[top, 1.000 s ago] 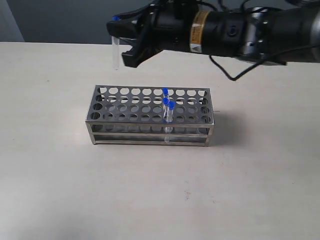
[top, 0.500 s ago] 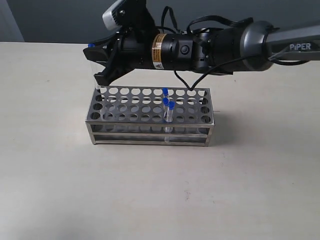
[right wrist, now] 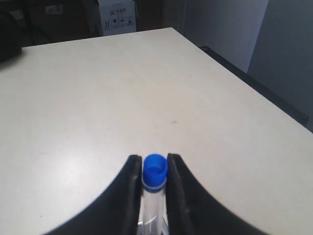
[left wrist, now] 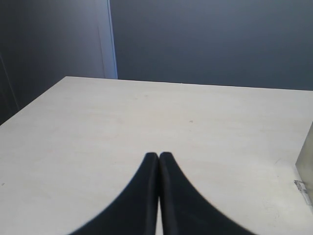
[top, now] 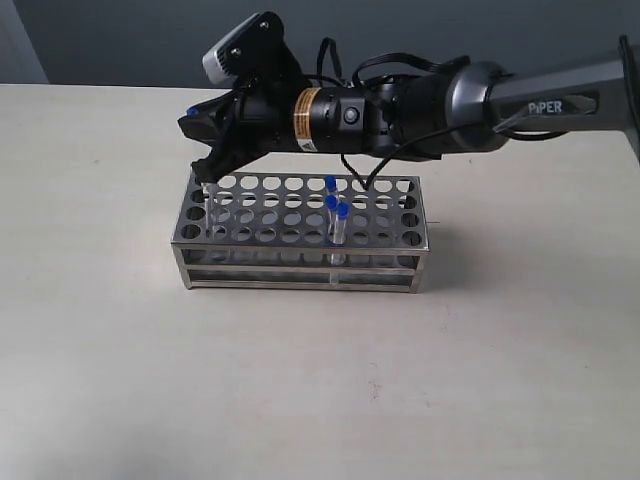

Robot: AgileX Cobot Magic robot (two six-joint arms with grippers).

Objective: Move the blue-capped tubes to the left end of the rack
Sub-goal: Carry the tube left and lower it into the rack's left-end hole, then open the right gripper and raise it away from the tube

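Observation:
The shiny steel rack stands mid-table. Three blue-capped tubes stand together in holes right of its middle. My right gripper reaches across to the rack's left end, shut on a fourth blue-capped tube; the clear tube's lower end dips into a hole near the front-left corner. In the right wrist view both fingers press the tube just below its cap. My left gripper is shut and empty over bare table, and the exterior view does not show it.
The pale table spreads all round the rack. A dark wall runs behind its far edge. In the left wrist view a corner of the rack shows at the frame's side. Cables loop over the right arm.
My right gripper has carried the tube leftward and down, from above and behind the rack to its left end, where the tube's bottom now enters a hole.

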